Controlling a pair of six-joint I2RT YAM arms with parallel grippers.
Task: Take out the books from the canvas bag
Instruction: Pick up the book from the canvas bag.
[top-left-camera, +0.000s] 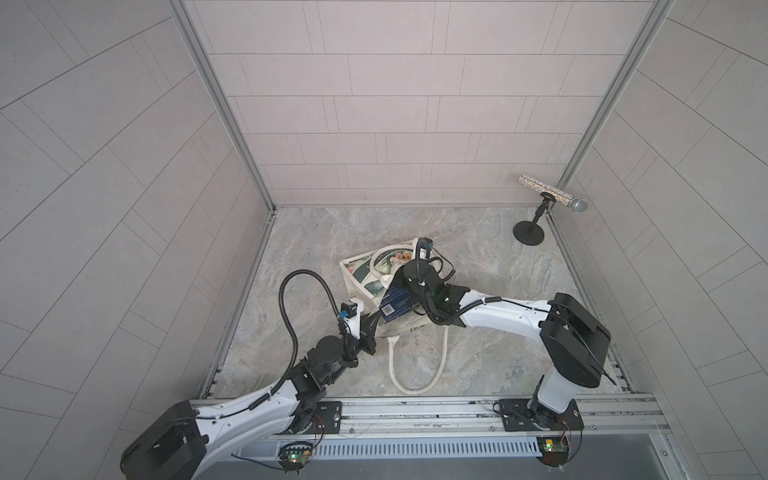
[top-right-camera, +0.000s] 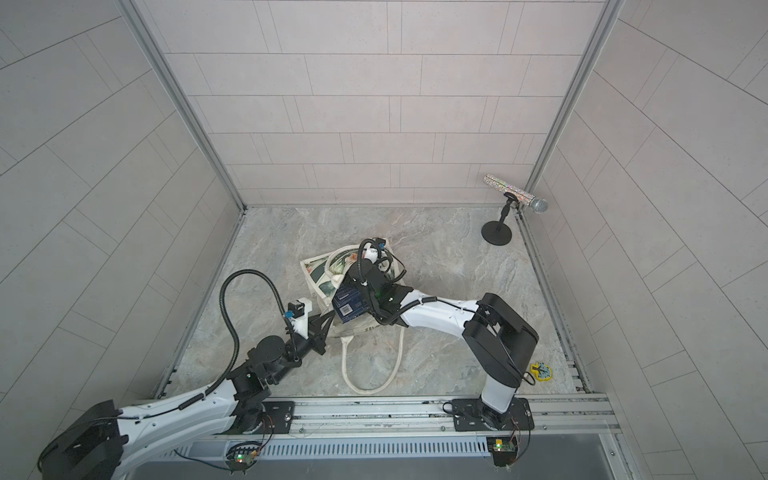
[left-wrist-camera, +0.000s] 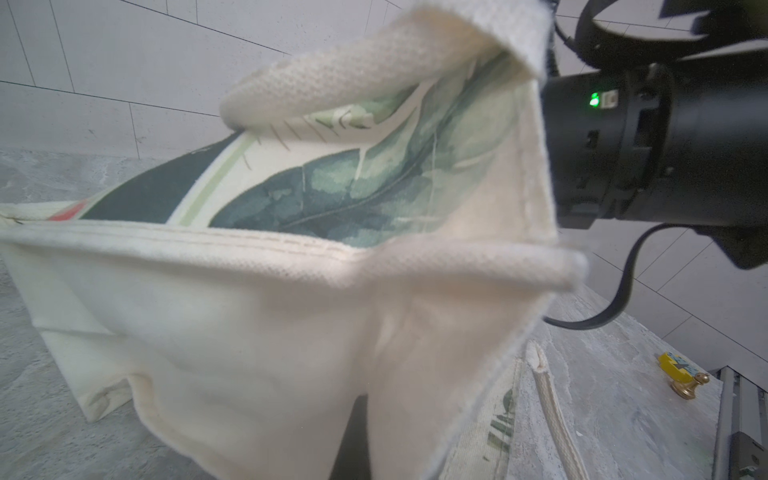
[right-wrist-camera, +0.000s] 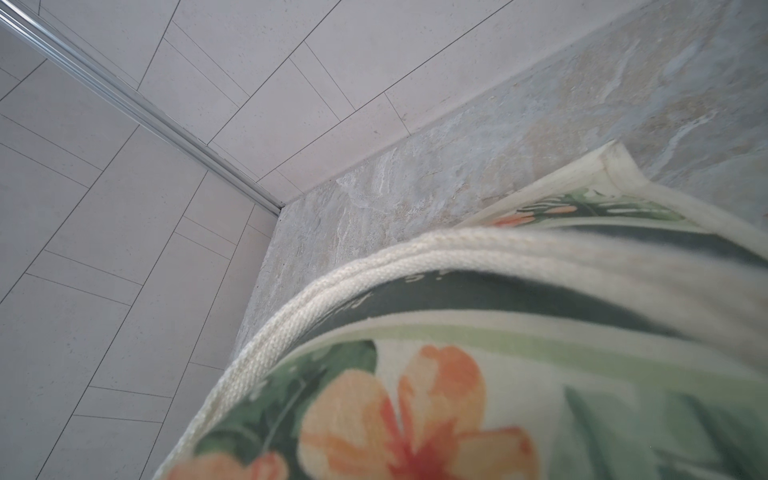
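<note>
A: What sits closest to the lens?
B: The canvas bag (left-wrist-camera: 291, 332), cream with green leaves. Its pale lettering on a dark band is too blurred to read.
A: Any books?
B: One navy book (top-left-camera: 395, 305) juts from the bag's mouth, barcode sticker up.
A: Grippers?
B: The left gripper (top-left-camera: 376, 320) is pinched on the bag's rim. The right gripper (top-left-camera: 402, 286) is over the mouth with its jaws hidden, so I cannot tell.

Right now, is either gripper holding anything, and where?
The left gripper is shut on the canvas bag, pinching cream fabric at its open rim. The right gripper is hidden by its arm above the bag; its hold cannot be told.
</note>
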